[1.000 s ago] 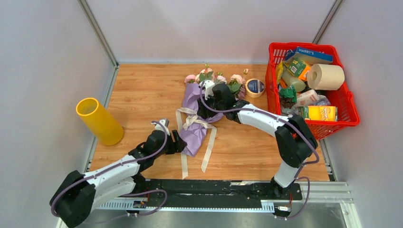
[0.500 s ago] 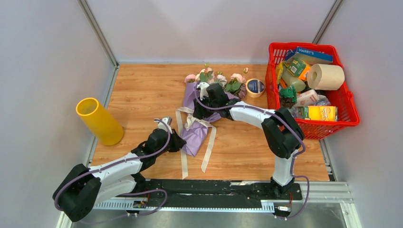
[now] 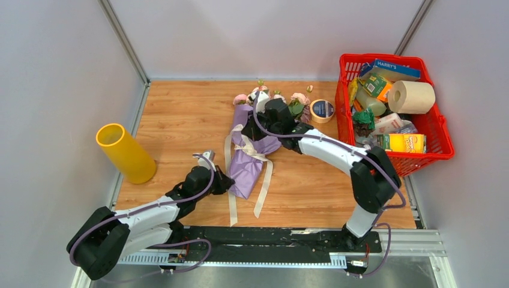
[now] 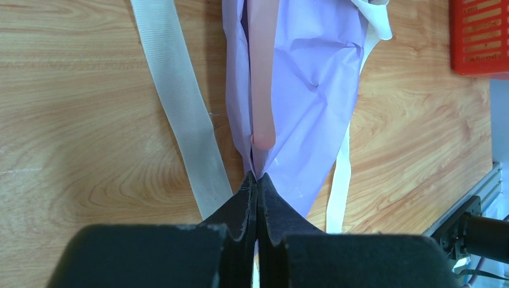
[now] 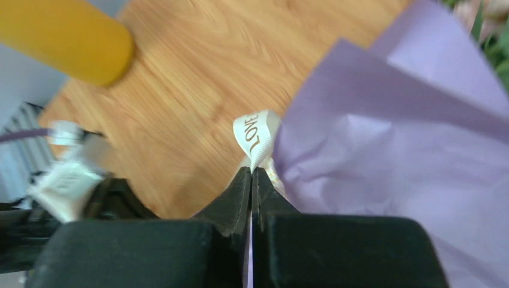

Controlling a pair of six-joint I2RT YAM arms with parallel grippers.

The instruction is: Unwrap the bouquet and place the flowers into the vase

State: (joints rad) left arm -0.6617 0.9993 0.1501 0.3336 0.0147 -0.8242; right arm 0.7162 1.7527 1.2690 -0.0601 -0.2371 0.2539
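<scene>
1. Plainly, the unwrapping step is in hand. Nothing is yet in the tall yellow translucent plastic tube vase (image 3: 123,153), which stands at the far left of the wooden table (image 3: 180,114), well apart from the work.
2. The left gripper (image 4: 257,180) has its black ribbed fingers pressed together on the narrow pointed tip of the bouquet (image 3: 247,162), a creased lilac paper cone lying flat mid-table.
3. A cream woven ribbon (image 4: 180,108), flat and limp, trails in long tails beside the cone and is not yet off it.
4. The right gripper (image 5: 252,174) is pinched tight on a printed loop of that ribbon near the cone's waist.
5. The pink and peach artificial flowers (image 3: 273,99), with green leaves, poke from the cone's far mouth.
6. As I judge it, the right arm next needs to draw the loop away from the knot while the left anchors the tip. The thin paper may tear or slide.
7. A round tape roll (image 3: 322,110) and a red plastic basket (image 3: 343,114) sit to the right, uninvolved.
</scene>
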